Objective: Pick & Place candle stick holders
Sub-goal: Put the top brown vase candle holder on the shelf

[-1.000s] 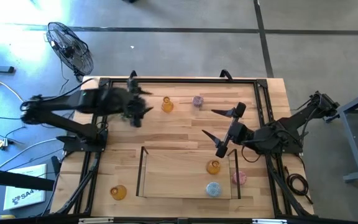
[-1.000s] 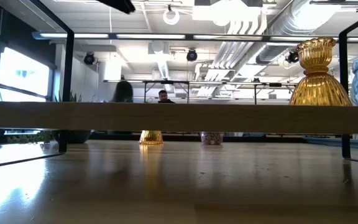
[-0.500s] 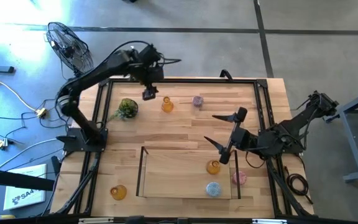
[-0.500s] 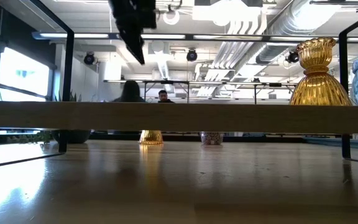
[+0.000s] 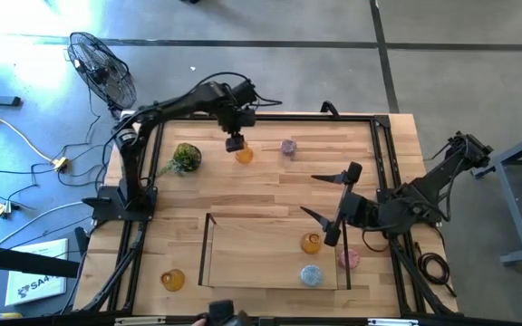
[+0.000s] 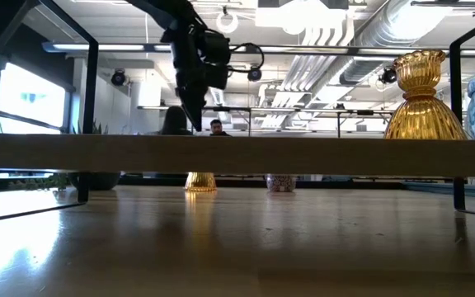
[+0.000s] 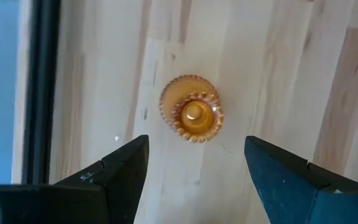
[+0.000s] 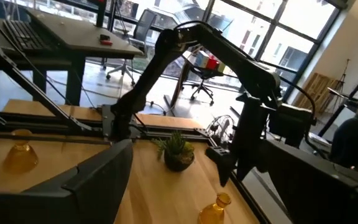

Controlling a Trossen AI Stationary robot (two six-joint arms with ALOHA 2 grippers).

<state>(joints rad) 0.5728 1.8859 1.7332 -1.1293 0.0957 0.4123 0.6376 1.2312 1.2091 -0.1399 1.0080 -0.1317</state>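
Near the far edge of the light wooden table (image 5: 261, 195), hovering directly above an amber-orange narrow-necked glass candle holder (image 5: 244, 154): left gripper (image 5: 235, 142), fingers spread apart, gripping nothing. Looking straight down through the left wrist camera, showing that same amber holder (image 7: 191, 117) standing upright on the bare boards, centred between the two dark fingers (image 7: 124, 167) and well clear of both. Showing in the low view as a dark arm reaching down from above, left gripper (image 6: 195, 115) hanging over the amber holder's base (image 6: 200, 181).

Sitting just beside it along the far edge, toward the right side: a low round mauve glass holder (image 5: 287, 146), upright and untouched. Resting nearer the left edge: a green potted plant (image 5: 186, 157), apart from both holders.

Waiting toward the right edge, above the raised dark-framed shelf (image 5: 208, 249) by the near edge: right gripper (image 5: 326, 204), fingers spread wide, holding nothing. Standing on the shelf's right half: a second amber-orange narrow-necked holder (image 5: 311, 243), with a low round light blue holder (image 5: 311, 274) closer to the near edge. Sitting at the shelf's right side: a low round pale pink holder (image 5: 349, 259); whether inside or just outside the frame, cannot tell. Standing alone near the near left corner, off the shelf: a third amber-orange holder (image 5: 172, 279).

Sitting in the room beyond the table: people at desks.
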